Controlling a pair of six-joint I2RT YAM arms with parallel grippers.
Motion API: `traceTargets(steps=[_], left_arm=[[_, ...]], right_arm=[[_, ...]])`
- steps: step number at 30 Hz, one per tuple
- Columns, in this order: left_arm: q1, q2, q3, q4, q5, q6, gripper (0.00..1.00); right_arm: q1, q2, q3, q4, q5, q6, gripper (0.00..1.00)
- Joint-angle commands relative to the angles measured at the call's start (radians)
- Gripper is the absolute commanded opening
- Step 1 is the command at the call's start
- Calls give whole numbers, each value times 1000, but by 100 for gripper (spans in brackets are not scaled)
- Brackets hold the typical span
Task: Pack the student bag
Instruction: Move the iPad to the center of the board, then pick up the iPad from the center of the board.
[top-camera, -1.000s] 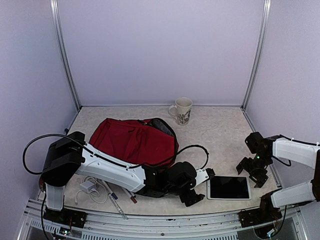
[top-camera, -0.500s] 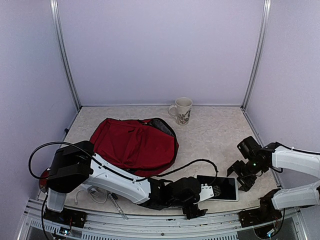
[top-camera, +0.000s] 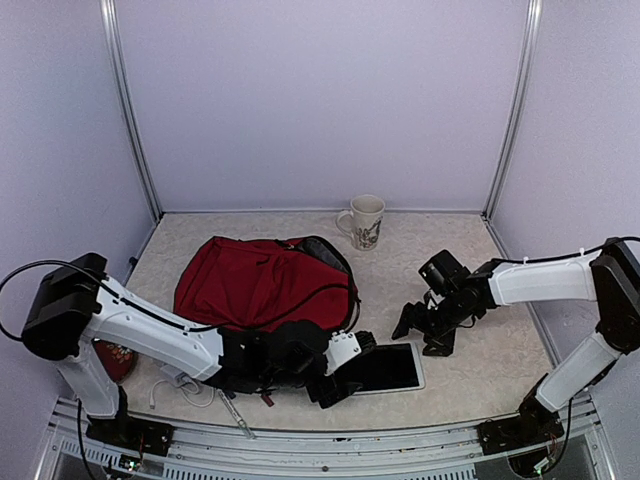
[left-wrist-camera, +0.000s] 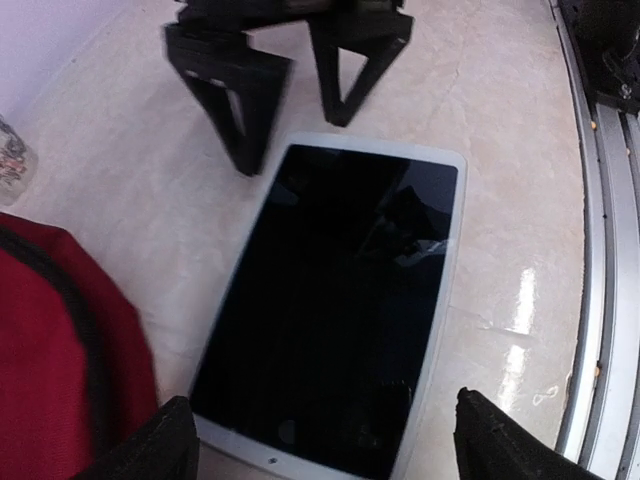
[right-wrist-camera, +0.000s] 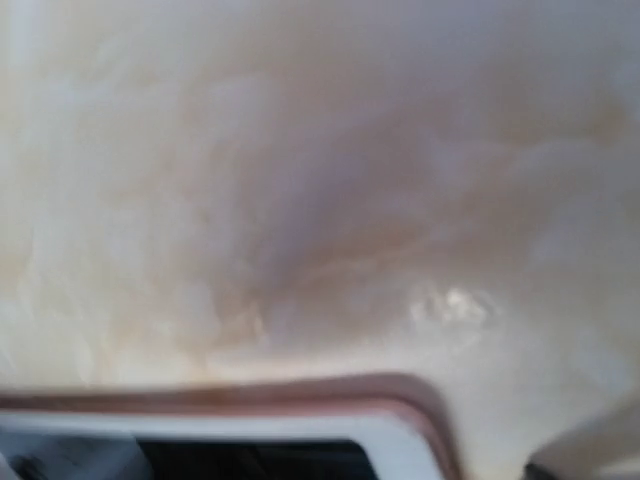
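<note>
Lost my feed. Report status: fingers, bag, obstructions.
Left fingers open, straddling tablet at near end. Right fingers open at its far end. Bag lying flat, tablet outside it. Mug behind bag, out of the way.

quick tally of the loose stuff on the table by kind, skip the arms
backpack: 1
mug: 1
tablet: 1
charger: 1
pens: 2 showing
red item, unclear what: 1
total: 7

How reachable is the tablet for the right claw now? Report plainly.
Probably reachable. The right claw hangs open just beyond the far edge of the tablet, with nothing between them. The left claw straddles only the near end, leaving the far end free.
</note>
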Motion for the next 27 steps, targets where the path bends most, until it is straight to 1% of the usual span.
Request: traceTargets(steps=[1, 3, 5, 7, 10, 12, 16, 22, 25, 27], left_arm=[[60, -159, -66, -113, 65, -70, 76], [67, -197, -106, -144, 61, -74, 66], [76, -194, -127, -169, 58, -76, 58], [86, -157, -114, -192, 60, -66, 53], [87, -70, -46, -227, 57, -48, 49], [89, -17, -25, -220, 51, -52, 47], [109, 48, -14, -207, 49, -82, 46], [116, 104, 4, -190, 73, -86, 46], [115, 119, 6, -181, 88, -84, 46], [116, 132, 8, -182, 91, -77, 46]], right_arm=[[-1, -115, -102, 21, -42, -294, 89], [-25, -174, -152, 18, -74, -334, 92], [-59, -231, -201, 14, -102, -374, 95], [-98, -287, -242, 39, -148, -411, 97], [-154, -336, -296, 129, -268, -449, 97], [-162, -339, -311, 181, -316, -461, 97], [-162, -286, -319, 218, -372, -491, 97], [-162, -219, -363, 325, -463, -477, 97], [-162, -217, -377, 375, -499, -465, 96], [-162, -222, -391, 424, -549, -450, 96]])
